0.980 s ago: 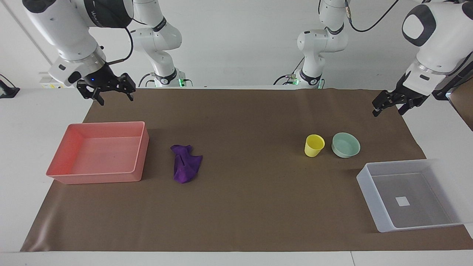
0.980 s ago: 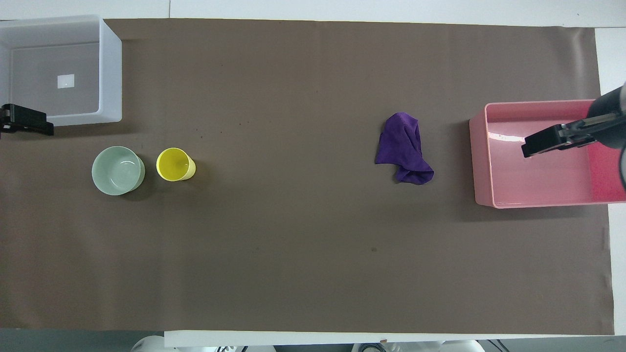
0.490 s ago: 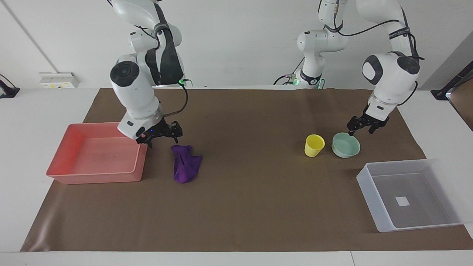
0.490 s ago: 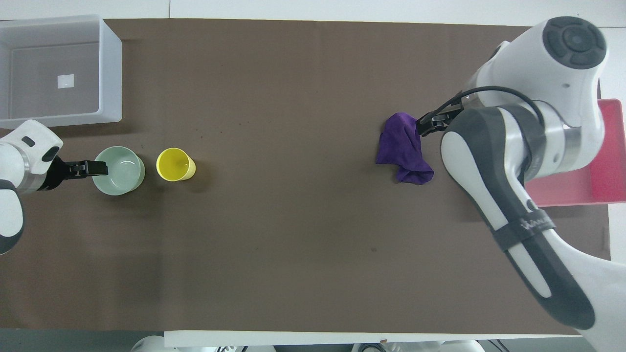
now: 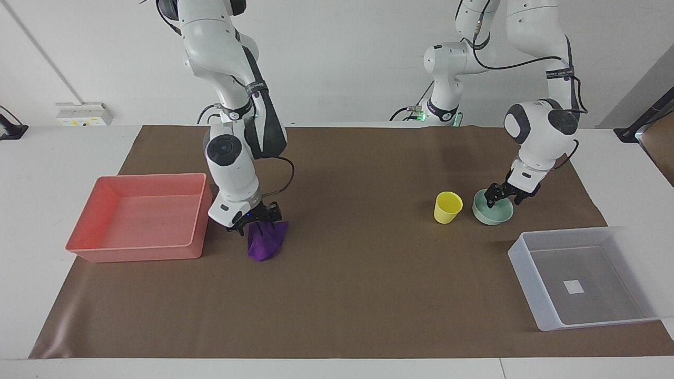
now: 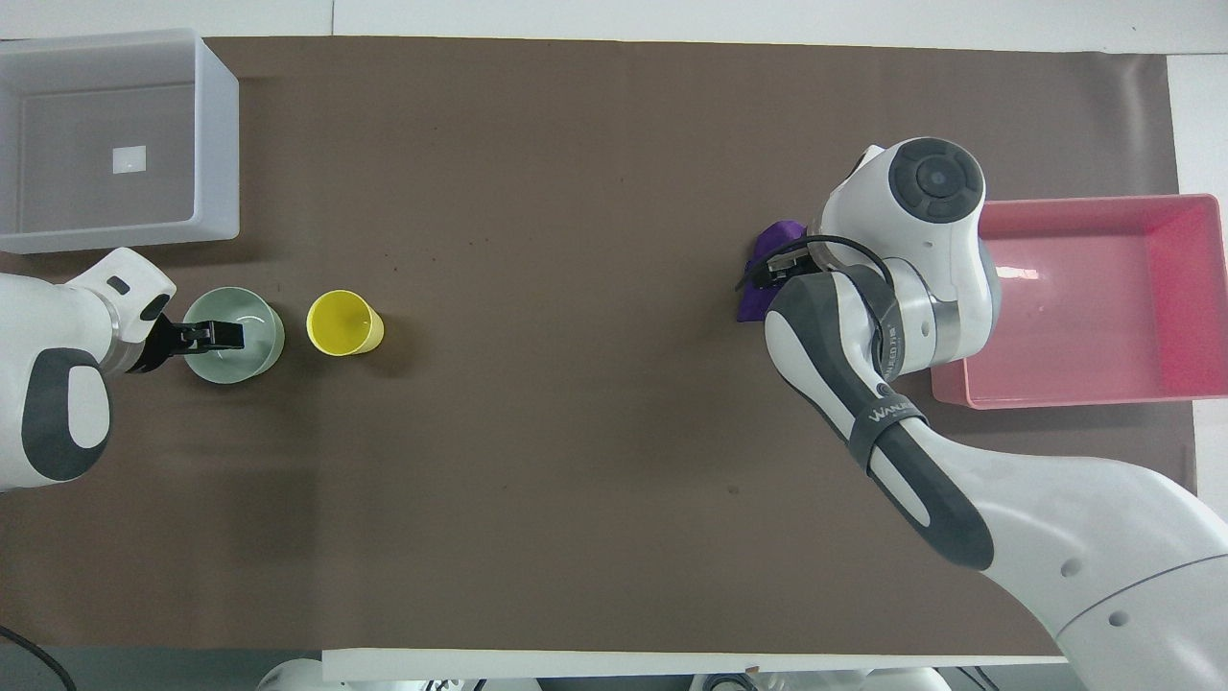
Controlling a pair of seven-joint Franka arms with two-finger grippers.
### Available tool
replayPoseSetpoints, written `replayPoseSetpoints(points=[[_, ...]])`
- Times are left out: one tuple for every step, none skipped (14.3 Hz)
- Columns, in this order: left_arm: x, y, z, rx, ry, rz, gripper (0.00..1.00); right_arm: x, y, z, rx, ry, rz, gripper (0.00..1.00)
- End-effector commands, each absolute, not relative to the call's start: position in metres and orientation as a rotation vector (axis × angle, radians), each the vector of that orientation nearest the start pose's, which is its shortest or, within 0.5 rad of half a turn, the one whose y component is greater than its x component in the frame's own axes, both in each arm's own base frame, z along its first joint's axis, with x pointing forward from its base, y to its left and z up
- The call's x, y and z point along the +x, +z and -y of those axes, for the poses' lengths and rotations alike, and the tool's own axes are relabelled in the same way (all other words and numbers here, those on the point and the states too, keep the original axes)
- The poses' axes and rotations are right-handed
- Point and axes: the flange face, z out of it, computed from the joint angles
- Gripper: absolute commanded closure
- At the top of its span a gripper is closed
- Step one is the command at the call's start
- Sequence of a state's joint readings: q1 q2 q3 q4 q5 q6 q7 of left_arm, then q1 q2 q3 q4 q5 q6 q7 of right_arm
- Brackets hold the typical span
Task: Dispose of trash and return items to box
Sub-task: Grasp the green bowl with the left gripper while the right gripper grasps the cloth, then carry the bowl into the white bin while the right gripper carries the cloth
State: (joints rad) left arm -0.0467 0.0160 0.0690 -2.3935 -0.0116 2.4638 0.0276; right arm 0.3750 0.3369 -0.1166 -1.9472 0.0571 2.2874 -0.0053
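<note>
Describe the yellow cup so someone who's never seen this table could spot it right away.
Start at the translucent whitish box at the left arm's end of the brown mat. Nearer to the robots than the box stand two round vessels side by side. The yellow cup is the narrower, taller one, beside the wider mint-green bowl and toward the right arm's end from it.
</note>
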Motion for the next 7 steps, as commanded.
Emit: replayPoseSetpoints(points=[[0.495, 0.311, -0.014, -3.134, -0.115, 0.009, 1.00, 0.591, 0.310, -0.161, -3.107, -0.021, 0.341, 0.79], [0.496, 0.311, -0.012, -3.134, -0.115, 0.004, 1.00, 0.591, 0.310, -0.160, -3.108, -0.021, 0.331, 0.88], [0.496, 0.311, -0.014, -3.134, -0.113, 0.006, 1.00, 0.592, 0.311, -0.161, -3.109, -0.021, 0.327, 0.97], [0.498, 0.315, -0.014, -3.134, -0.115, 0.009, 1.00, 0.592, 0.312, -0.161, -3.108, -0.025, 0.332, 1.00], [0.501, 0.331, -0.017, -3.135, -0.125, 0.021, 1.00, 0.594, 0.317, -0.160, -3.106, -0.037, 0.345, 1.00], [0.503, 0.365, -0.018, -3.139, -0.111, 0.029, 1.00, 0.596, 0.326, -0.158, -3.103, -0.049, 0.339, 1.00], [0.508, 0.402, -0.018, -3.142, -0.089, 0.032, 1.00, 0.594, 0.344, -0.154, -3.099, -0.054, 0.330, 1.00]])
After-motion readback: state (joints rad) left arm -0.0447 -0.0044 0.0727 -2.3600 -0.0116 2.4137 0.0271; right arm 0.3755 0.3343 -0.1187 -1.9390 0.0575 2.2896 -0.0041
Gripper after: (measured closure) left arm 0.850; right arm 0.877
